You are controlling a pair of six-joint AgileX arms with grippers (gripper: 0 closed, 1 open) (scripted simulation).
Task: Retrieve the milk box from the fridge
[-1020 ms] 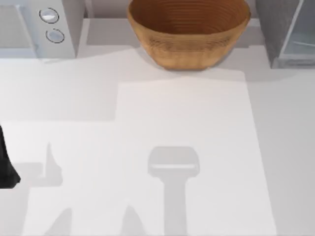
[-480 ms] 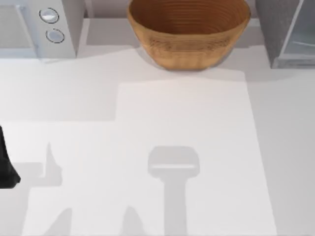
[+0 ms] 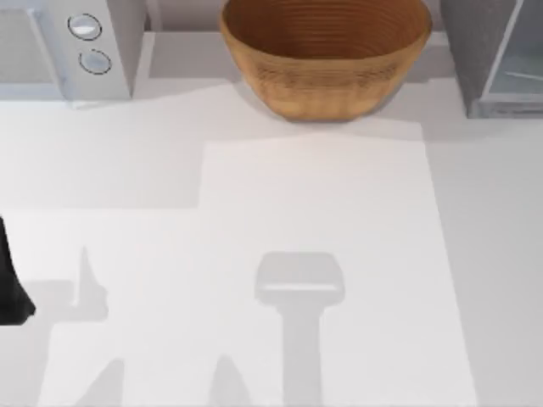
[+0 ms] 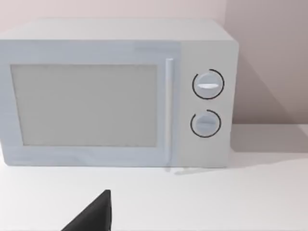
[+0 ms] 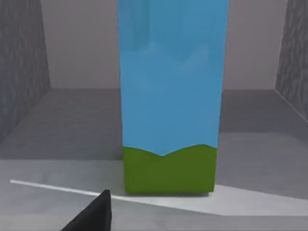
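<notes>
1. White table (image 3: 322, 220), flat and matte, carrying grey shadows of the arms; a pale wall behind the appliances in the left wrist view.
2. Back left corner in the top view: light grey microwave (image 3: 72, 47) with two round knobs. In the left wrist view its door is closed (image 4: 84, 106).
3. Back centre: brown woven basket (image 3: 327, 55), upright; nothing visible inside it.
4. Back right corner: fridge (image 3: 492, 55), dark grey speckled, with a pale glassy door panel in a light frame.
5. Left gripper (image 3: 13, 284): dark shape at the table's left edge, parked. Left wrist view has one dark fingertip (image 4: 94, 214) low in frame, facing the microwave, well apart from it. Can't tell how far open; holds nothing that I can see.
6. Right gripper: right wrist view has one dark fingertip (image 5: 91, 214), just short of the milk box, no contact visible. Opening: can't tell.
7. Milk box (image 5: 171, 96): upright inside the fridge on its grey floor (image 5: 260, 125), speckled walls either side, plain back wall behind. Blue face, green strip at base.
</notes>
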